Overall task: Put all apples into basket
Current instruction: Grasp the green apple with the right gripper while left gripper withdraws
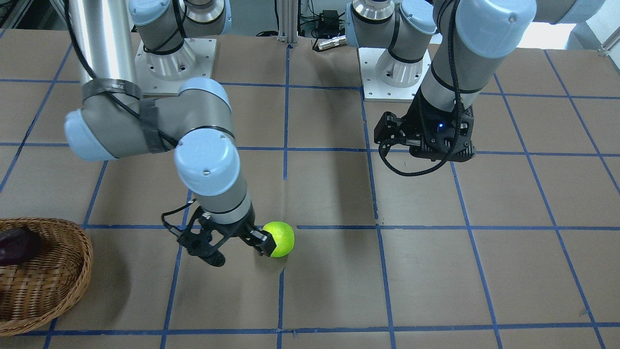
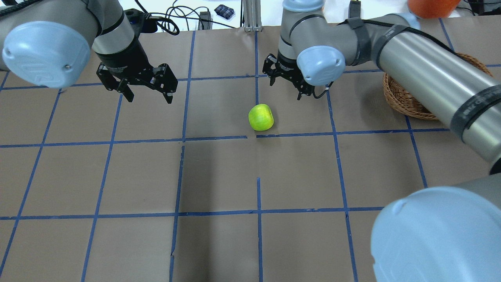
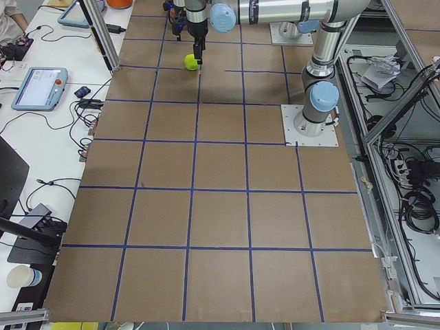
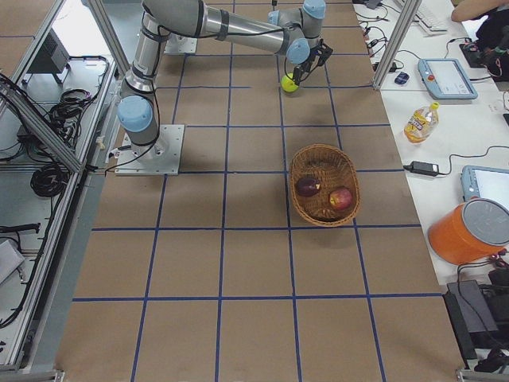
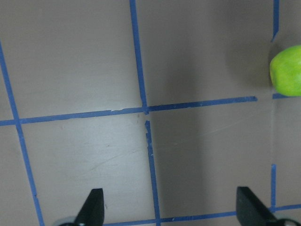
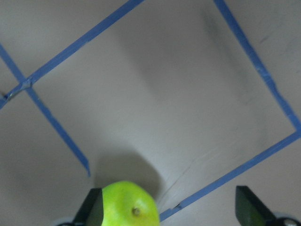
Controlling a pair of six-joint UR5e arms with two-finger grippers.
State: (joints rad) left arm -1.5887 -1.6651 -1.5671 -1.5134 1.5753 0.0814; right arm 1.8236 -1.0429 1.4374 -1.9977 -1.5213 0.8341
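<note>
Yellow-green apple (image 2: 261, 117), the last one outside the basket (image 4: 292, 177), rests on the table (image 2: 219, 176) near its middle. In the overhead view the basket lies at 3 o'clock from it, well apart. The basket already holds the maroon apple (image 4: 308, 186) and the red apple (image 4: 340, 198).

The right hand (image 1: 237, 252) is low over the table with its fingers spread wide and nothing between them. The fingers are still above the apple, not touching it. In the right wrist view the apple sits at 7 o'clock, off the hand's centre line.

The left hand (image 2: 148, 98), also spread and empty, hangs at 10 o'clock from the apple, well apart.

Step in hand, as judged: grasping the apple. The hand should shift sideways until the fruit sits midway between the fingers. It should then go down and close across the widest part, because an off-centre pinch would probably roll the round fruit away.
</note>
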